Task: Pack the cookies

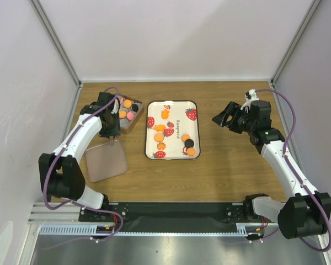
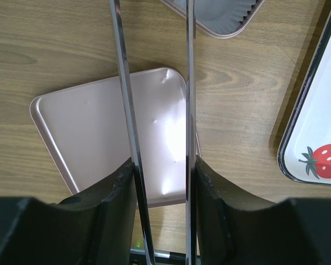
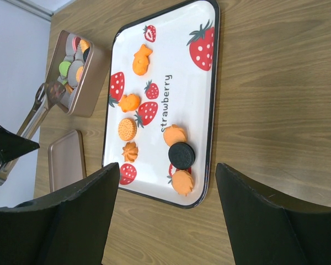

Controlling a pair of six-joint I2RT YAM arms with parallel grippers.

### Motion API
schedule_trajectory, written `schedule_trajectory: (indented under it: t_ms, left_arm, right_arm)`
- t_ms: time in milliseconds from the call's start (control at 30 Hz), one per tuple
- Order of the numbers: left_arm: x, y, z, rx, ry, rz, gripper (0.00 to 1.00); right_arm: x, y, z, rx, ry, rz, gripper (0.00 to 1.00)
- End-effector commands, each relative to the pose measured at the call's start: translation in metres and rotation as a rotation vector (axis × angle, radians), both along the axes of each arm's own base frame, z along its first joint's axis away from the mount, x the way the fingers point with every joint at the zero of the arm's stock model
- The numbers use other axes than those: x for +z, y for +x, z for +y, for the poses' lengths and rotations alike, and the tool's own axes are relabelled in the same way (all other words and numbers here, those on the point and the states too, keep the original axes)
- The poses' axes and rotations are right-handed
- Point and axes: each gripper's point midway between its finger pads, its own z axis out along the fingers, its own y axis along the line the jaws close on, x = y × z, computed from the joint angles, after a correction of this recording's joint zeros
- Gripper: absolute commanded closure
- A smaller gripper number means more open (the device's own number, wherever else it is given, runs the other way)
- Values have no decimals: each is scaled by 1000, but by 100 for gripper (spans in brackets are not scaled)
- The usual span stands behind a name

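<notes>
We look down on a wooden worktop point(image 1: 226, 160) with two robot arms at its near edge. In the middle lies a white rectangular tray with a black rim and printed strawberries point(image 1: 175, 113). Several of the small cookies rest on it: orange ones point(image 3: 127, 129) spread along its left half, and a black round one point(image 3: 182, 155) touching two more orange ones near its near right corner.

Just left of the tray sits an open rose-gold rectangular tin point(image 3: 91, 83). It holds more cookies in orange, pink, green and black point(image 1: 130, 110), packed closely together. Nearer to us than the tin, a flat rose-gold lid point(image 2: 83, 127) lies on the worktop, inner side up.

The left tool point(image 1: 110, 131) hangs over the gap between tin and lid, closed around a pair of long metal tongs point(image 2: 127, 99). The two blades run side by side, slightly apart, above the lid, pointing toward the tin. We cannot tell whether the tips touch anything.

The right tool point(image 1: 224, 117) hovers above bare worktop to the right of the tray, facing it, its fingers spread wide and holding nothing.
</notes>
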Motion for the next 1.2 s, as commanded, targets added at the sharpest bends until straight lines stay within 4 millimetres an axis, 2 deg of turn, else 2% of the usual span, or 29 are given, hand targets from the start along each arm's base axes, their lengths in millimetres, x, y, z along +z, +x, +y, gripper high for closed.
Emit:
schedule_trajectory:
  t_ms: [0, 100, 267, 367, 467, 500, 567, 600, 700, 833, 1033, 1133, 1167]
  left_arm:
    - [10, 8, 0, -15, -13, -44, 54]
    - [17, 8, -2, -22, -22, -56, 54]
    - [48, 15, -15, -46, -43, -127, 55]
    - [65, 20, -38, -85, -61, -169, 55]
    - [74, 24, -69, -139, -83, -192, 55]
    - [74, 23, -86, -180, -92, -192, 55]
    - [80, 25, -104, -205, -104, -206, 55]
    - [75, 24, -119, -240, -110, -194, 55]
    - [74, 21, -148, -295, -136, -184, 55]
    - [65, 10, -173, -343, -146, -159, 55]
    - [52, -23, -188, -386, -141, -126, 55]
    - [42, -44, -192, -402, -146, -107, 55]
    - [32, -56, -192, -420, -140, -85, 55]
  right_arm:
    - [16, 2, 1, 9, 1, -52, 23]
    - [15, 3, 1, 8, -1, -49, 23]
    - [13, 4, 0, 4, -3, -47, 23]
    - [13, 4, 0, 0, -3, -46, 23]
    - [12, 5, -2, -5, -9, -45, 23]
    - [12, 5, -2, -4, -11, -46, 23]
    - [11, 6, -3, -10, -13, -44, 23]
    - [13, 6, -3, -11, -13, -49, 23]
    - [11, 6, -4, -13, -18, -44, 23]
    - [12, 6, -4, -16, -21, -48, 23]
    - [10, 6, -4, -16, -18, -42, 23]
    - [11, 6, -3, -12, -17, -44, 23]
    - [11, 5, -3, -10, -16, -45, 23]
